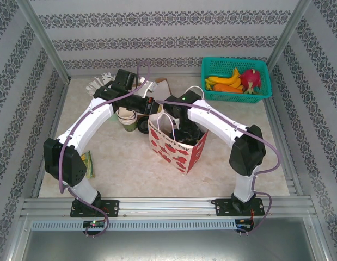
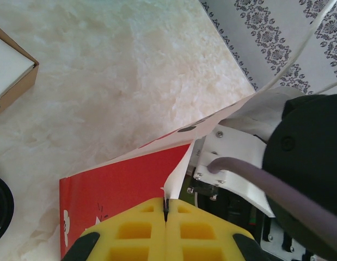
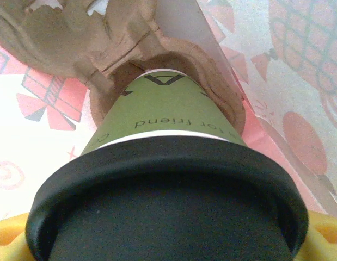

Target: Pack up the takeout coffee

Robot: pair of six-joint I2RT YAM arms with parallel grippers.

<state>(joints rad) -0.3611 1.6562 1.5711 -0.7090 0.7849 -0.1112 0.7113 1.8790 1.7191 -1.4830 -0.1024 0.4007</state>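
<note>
My right gripper (image 3: 168,247) clasps the takeout coffee (image 3: 163,114) — axis upright, base entering the cardboard carrier (image 3: 103,49) straight below; left gripper (image 2: 166,217) pinches the bag (image 2: 119,190) edge.

A pale marbled table (image 1: 130,163) carries everything. Near its middle stands a white paper bag (image 1: 176,147) printed with red shapes. Just left of the bag sits a stack of green cups (image 1: 127,120) with cream insides. At the far right corner rests a teal basket (image 1: 235,81) of fruit. A small yellow-green packet (image 1: 89,164) lies near the left edge.
</note>
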